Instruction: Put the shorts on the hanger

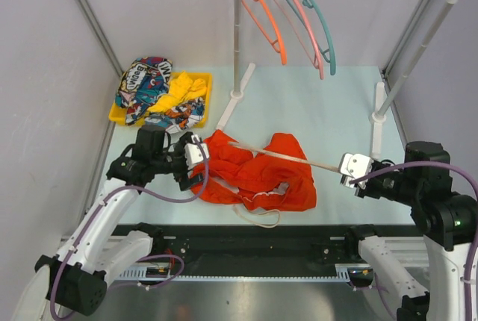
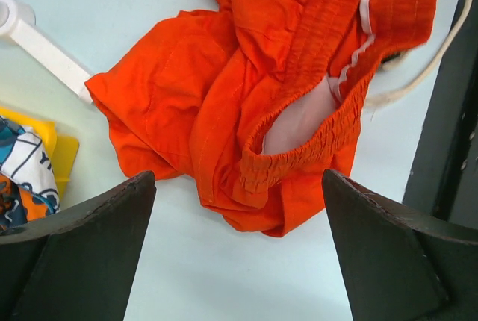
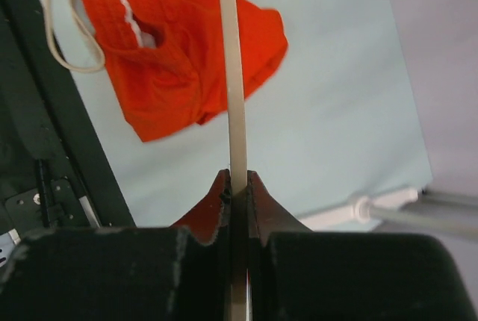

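Orange-red shorts (image 1: 261, 175) crumpled on desk (image 1: 314, 104), cream cord loose. Left pincer (image 2: 239, 181) wide, empty; right pincer (image 3: 239, 181) clamps beige hanger (image 3: 233, 75).

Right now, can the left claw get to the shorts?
Probably yes. The left claw is wide open well above the shorts, and nothing sits between them. The hanger, pinched in the right claw, does not seem to cross that gap.
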You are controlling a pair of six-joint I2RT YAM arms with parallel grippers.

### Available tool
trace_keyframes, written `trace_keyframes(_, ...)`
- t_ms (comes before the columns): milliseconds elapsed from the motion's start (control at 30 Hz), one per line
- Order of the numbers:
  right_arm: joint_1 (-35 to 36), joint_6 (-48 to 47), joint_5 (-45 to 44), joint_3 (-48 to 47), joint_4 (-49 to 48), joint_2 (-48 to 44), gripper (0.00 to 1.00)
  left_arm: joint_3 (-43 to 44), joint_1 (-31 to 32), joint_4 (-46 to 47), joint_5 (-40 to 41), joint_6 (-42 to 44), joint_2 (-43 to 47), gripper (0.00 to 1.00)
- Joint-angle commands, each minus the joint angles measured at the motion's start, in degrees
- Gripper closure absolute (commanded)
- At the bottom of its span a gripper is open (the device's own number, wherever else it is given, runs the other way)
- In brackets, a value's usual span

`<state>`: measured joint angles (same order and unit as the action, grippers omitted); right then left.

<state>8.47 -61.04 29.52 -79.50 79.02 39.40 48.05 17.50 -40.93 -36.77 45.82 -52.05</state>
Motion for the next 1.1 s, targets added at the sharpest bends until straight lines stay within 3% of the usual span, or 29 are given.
trace_keyframes(0, 2.9, -3.1, 10.0, -0.1, 7.7, 2.5, 1.0, -1.6, -0.4, -1.1, -2.9, 12.7, 0.3, 0.04)
trace_keyframes(200, 13.0, 3.9, 10.1, 0.7, 7.7, 6.8, 1.0, -5.3, -0.4, 1.4, -1.3, 18.6, -1.2, 0.05)
trace_keyframes(400, 21.5, 10.0, 4.1, 2.9, 7.7, 8.0, 1.0, -7.7, -0.4, 4.4, -1.7, 19.1, 0.7, 0.02)
trace_keyframes(667, 22.0, 16.3, 3.0, 3.8, 6.6, 4.8, 1.0, -8.9, -0.4, 5.1, -1.8, 20.9, 0.5, 0.0)
trace_keyframes(1067, 22.1, 28.1, -4.0, 5.9, 4.2, 1.5, 1.0, -8.9, -0.4, 10.5, -3.6, 16.8, -0.5, 0.0)
